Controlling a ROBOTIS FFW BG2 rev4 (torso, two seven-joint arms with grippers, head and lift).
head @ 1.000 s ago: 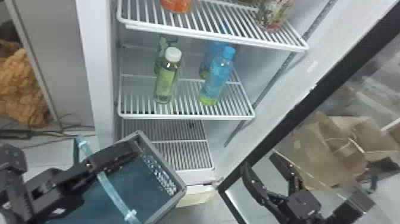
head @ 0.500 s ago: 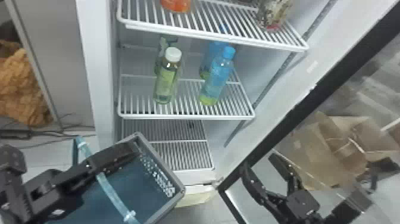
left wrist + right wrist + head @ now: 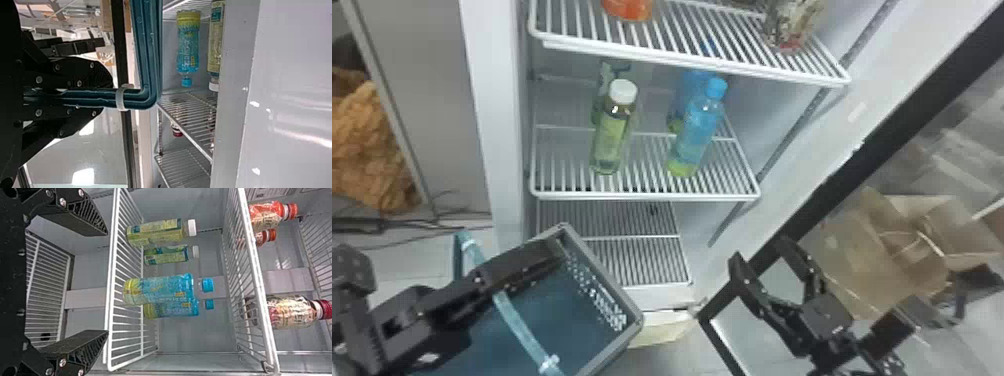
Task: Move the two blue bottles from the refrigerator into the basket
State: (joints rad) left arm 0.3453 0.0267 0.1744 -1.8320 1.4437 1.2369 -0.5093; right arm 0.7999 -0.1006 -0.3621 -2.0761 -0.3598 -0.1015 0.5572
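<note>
The two blue bottles (image 3: 696, 131) stand upright one behind the other on a shelf (image 3: 647, 196) of parallel white wires in the refrigerator (image 3: 497, 115); they are clear, round-shouldered plastic with blue caps and yellow-green bases. Just beside them are two slender green bottles (image 3: 613, 132) with ribbed white caps. On the wire rack above sit an orange-based container (image 3: 628, 9) and a mottled, patterned bottle (image 3: 789, 27). The basket (image 3: 604, 280), smooth teal plastic with a squared grey rim and a perforated wall, is low in front of the refrigerator. The left gripper (image 3: 558, 247) pinches a glossy, rounded teal bar of it between its flat black fingers, near a pale clip (image 3: 121, 98). The right gripper (image 3: 760, 251) has its tapered fingers (image 3: 80, 215), ridged on their inner faces, spread wide around nothing, facing the wire shelf and apart from the bottles.
</note>
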